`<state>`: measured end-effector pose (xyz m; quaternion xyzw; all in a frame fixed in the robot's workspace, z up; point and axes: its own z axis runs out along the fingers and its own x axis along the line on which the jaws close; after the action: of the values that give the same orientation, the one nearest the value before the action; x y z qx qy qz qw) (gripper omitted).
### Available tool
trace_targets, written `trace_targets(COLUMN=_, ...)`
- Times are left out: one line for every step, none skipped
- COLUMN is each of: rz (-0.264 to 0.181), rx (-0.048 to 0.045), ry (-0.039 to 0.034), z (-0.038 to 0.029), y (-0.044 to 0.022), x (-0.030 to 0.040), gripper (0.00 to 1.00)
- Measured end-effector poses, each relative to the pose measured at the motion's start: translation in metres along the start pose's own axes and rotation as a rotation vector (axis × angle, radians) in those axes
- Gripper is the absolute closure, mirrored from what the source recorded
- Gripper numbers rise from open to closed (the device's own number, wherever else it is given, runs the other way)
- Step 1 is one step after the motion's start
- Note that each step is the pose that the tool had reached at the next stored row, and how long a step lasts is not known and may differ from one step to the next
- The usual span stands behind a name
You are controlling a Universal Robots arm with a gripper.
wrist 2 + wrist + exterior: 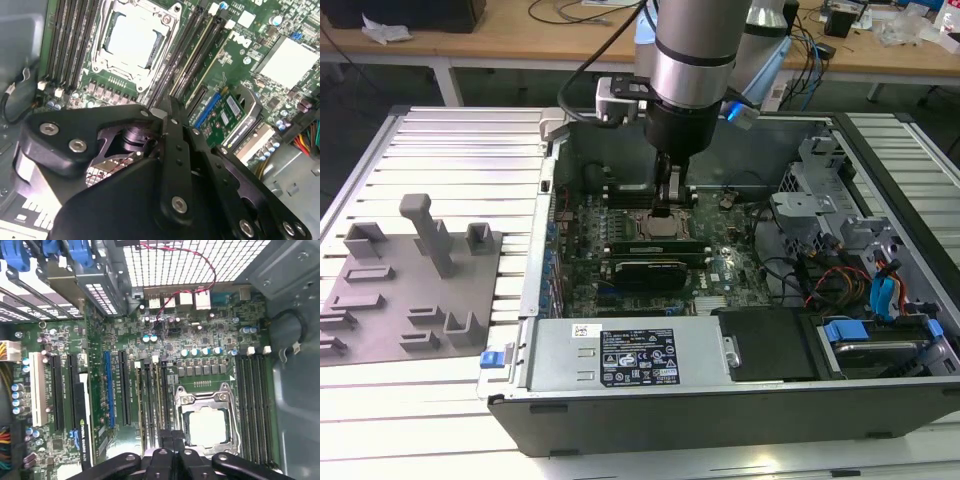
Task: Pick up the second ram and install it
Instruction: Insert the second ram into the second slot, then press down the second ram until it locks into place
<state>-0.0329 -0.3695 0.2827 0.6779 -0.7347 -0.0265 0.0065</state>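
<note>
My gripper (pixel 666 207) reaches down into the open computer case, just above the motherboard (pixel 720 262) beside the processor socket (pixel 207 426). Its two black fingers (pixel 169 442) are pressed together with no gap showing, and their tips hover over the memory slots next to the socket. A long narrow stick, the second ram (pixel 159 395), stands seated in one of those slots and runs out from under the fingertips. It also appears as a thin pale edge, the second ram (pixel 199 57), and as a dark bar, the second ram (pixel 653 243). Contact between tips and stick is hidden.
A grey fixture plate (pixel 415 290) with upright blocks lies on the slatted table at the exterior view's left. Inside the case are a graphics card (pixel 645 270), a power supply (pixel 630 355), cable bundles (pixel 840 275) and drive cages (pixel 880 340). The case walls close in around the board.
</note>
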Motion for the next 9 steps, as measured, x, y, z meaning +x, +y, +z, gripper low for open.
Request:
trace_targets(rz=0.000, rx=-0.0001, ry=0.0002, z=-0.0001, y=0.0000, x=0.0000, gripper=0.89)
trace_targets(rz=0.000, rx=-0.0001, ry=0.0002, z=-0.0001, y=0.0000, x=0.0000, gripper=0.89)
trace_targets(rz=0.000, rx=-0.0001, ry=0.0002, z=-0.0001, y=0.0000, x=0.0000, gripper=0.89)
trace_targets(rz=0.000, rx=-0.0001, ry=0.0002, z=-0.0002, y=0.0000, x=0.0000, gripper=0.89)
trace_targets(rz=0.000, rx=-0.0001, ry=0.0002, z=-0.0002, y=0.0000, x=0.0000, gripper=0.89)
trace_targets(rz=0.000, rx=-0.0001, ry=0.0002, z=-0.0002, y=0.0000, x=0.0000, gripper=0.89)
trace_targets(rz=0.000, rx=-0.0001, ry=0.0002, z=-0.0002, y=0.0000, x=0.0000, gripper=0.89)
trace_targets(rz=0.000, rx=-0.0001, ry=0.0001, z=-0.0002, y=0.0000, x=0.0000, gripper=0.89)
trace_targets(rz=0.000, rx=-0.0001, ry=0.0002, z=-0.0002, y=0.0000, x=0.0000, gripper=0.89)
